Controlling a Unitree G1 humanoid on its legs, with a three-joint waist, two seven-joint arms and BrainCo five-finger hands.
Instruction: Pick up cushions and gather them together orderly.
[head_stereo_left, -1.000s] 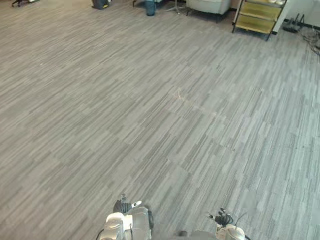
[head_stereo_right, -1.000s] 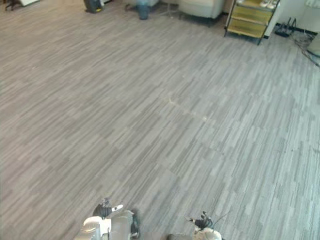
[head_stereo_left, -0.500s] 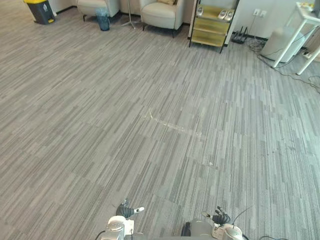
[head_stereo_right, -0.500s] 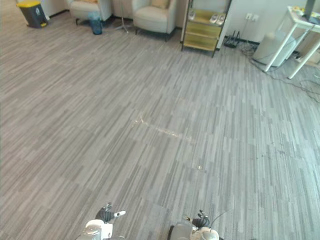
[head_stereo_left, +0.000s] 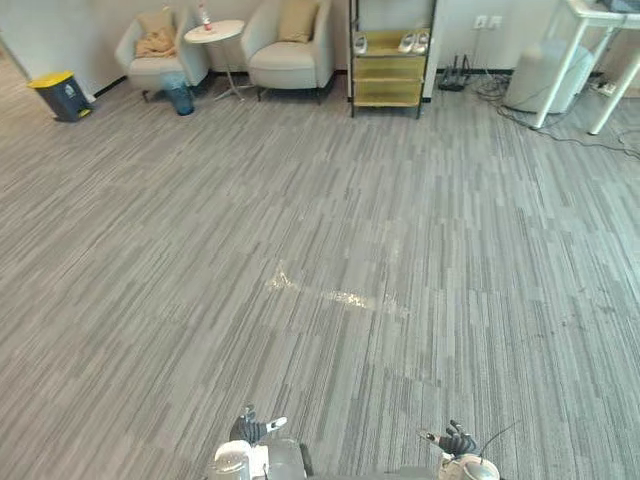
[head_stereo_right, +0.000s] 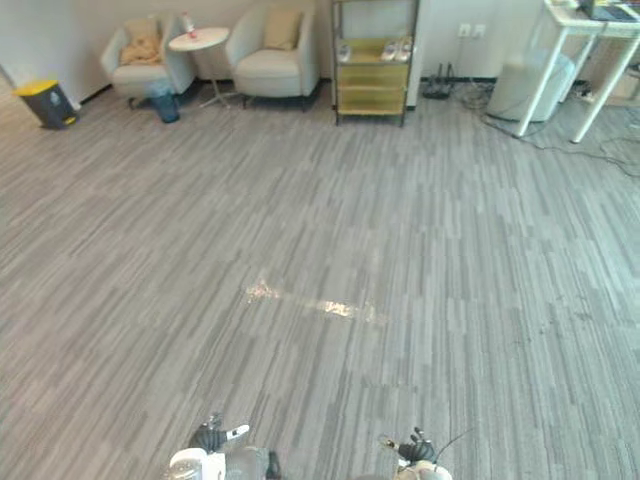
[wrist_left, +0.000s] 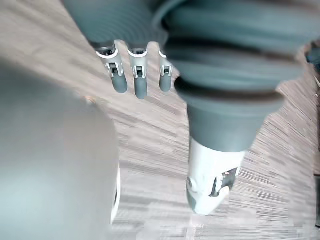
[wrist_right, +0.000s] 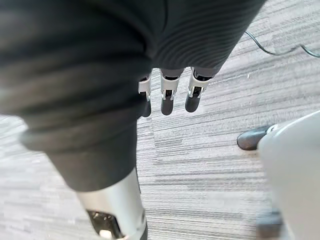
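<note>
Right hand (wrist_right: 167, 99), fingers (wrist_right: 194, 100) straight, grey carpet (wrist_right: 205, 165)

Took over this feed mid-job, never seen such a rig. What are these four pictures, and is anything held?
A humanoid robot with two arms. The two wide pictures come from its head camera, looking down over a grey striped carpet. The two close ones look along each wrist. The left hand and the right hand hang open, empty. Far ahead, a tan cushion leans in one beige armchair and a crumpled tan cloth lies in front of a cushion in the other armchair, a round white side table between them.
</note>
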